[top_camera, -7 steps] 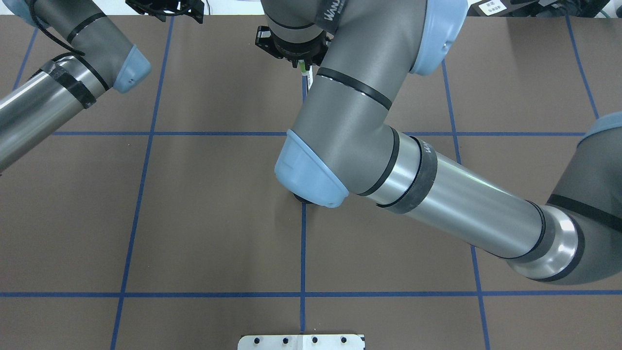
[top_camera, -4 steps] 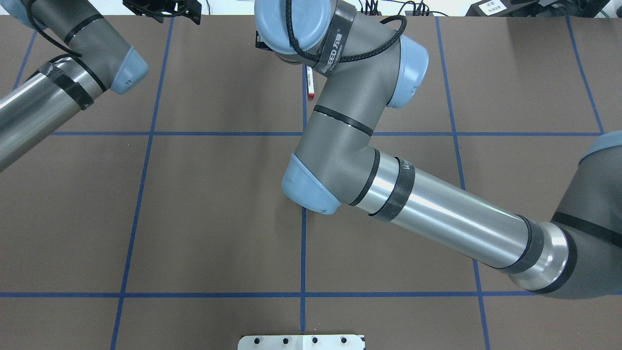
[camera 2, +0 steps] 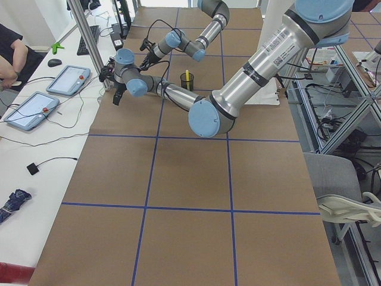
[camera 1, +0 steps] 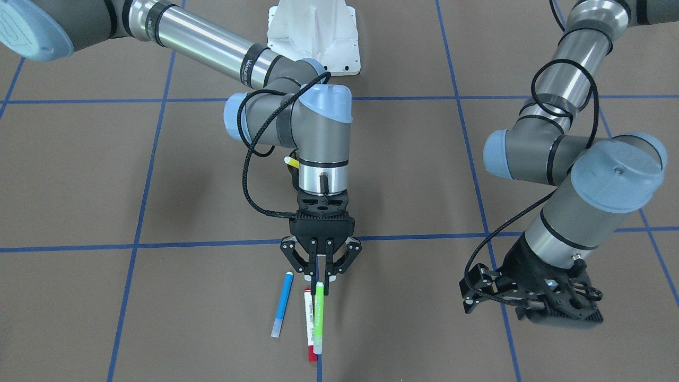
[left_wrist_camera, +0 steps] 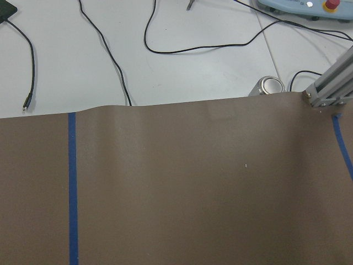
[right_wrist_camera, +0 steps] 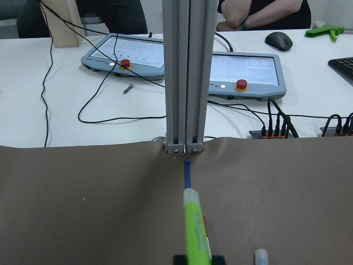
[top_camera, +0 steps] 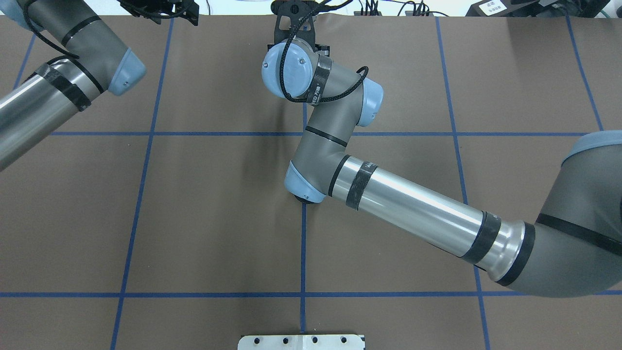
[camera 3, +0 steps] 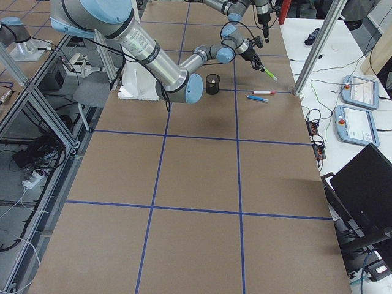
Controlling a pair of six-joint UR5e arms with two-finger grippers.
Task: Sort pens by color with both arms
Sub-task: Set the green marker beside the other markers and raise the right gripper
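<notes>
My right gripper (camera 1: 321,277) is shut on the light green pen (camera 1: 319,317), which juts forward from the fingertips at the table's far edge. It shows tilted above the table in the exterior right view (camera 3: 267,73) and between the fingertips in the right wrist view (right_wrist_camera: 197,234). The white pen with red ends (camera 1: 308,324) lies just beside and under it. The blue pen (camera 1: 281,303) lies a little further off. The yellow pen (camera 1: 290,161) stands in the mesh cup, mostly hidden by the right wrist. My left gripper (camera 1: 471,292) hovers empty and looks open.
The black mesh cup (camera 3: 212,83) stands near the table's middle, under the right arm's wrist. An aluminium post (right_wrist_camera: 184,72) rises at the far edge just ahead of the right gripper. Control tablets (right_wrist_camera: 242,66) and cables lie beyond the edge.
The right arm has stretched further toward the far edge, carrying the green pen. Its wrist now covers the white-and-red pen in the overhead view. The left arm has barely shifted.
</notes>
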